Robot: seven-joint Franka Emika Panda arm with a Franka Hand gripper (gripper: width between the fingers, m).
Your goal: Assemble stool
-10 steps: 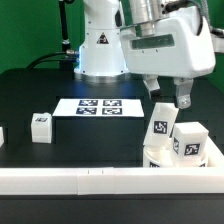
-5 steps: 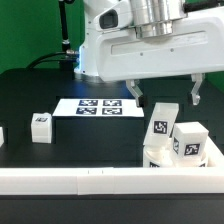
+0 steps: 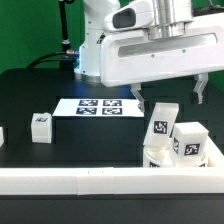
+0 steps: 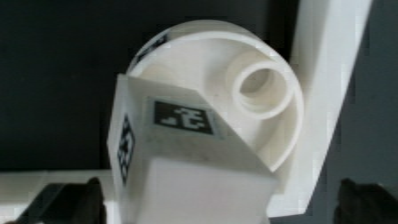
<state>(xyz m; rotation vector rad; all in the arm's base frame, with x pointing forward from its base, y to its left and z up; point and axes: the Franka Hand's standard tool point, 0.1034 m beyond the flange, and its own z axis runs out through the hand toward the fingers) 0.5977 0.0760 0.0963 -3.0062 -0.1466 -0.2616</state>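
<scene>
The stool's round white seat [image 3: 152, 156] lies at the exterior view's right, against the front bar, with two white tagged legs [image 3: 160, 127] [image 3: 190, 143] standing on it. A third leg [image 3: 41, 126] lies loose at the exterior view's left. My gripper [image 3: 169, 96] hangs open and empty above the seat and its legs, one finger to each side. In the wrist view I look down on a tagged leg [image 4: 178, 130] and the seat [image 4: 222, 60] with a round hole; my dark fingertips [image 4: 71, 200] stand well apart on both sides of the leg, touching nothing.
The marker board [image 3: 100, 106] lies on the black table behind the stool. A long white border bar [image 3: 90, 181] runs along the front edge. A small white piece [image 3: 2, 135] shows at the exterior view's left edge. The robot's base [image 3: 100, 50] stands at the back.
My gripper has turned about its vertical axis above the stool, so its broad side now faces the exterior camera and its fingers show far apart. The stool parts have not moved.
</scene>
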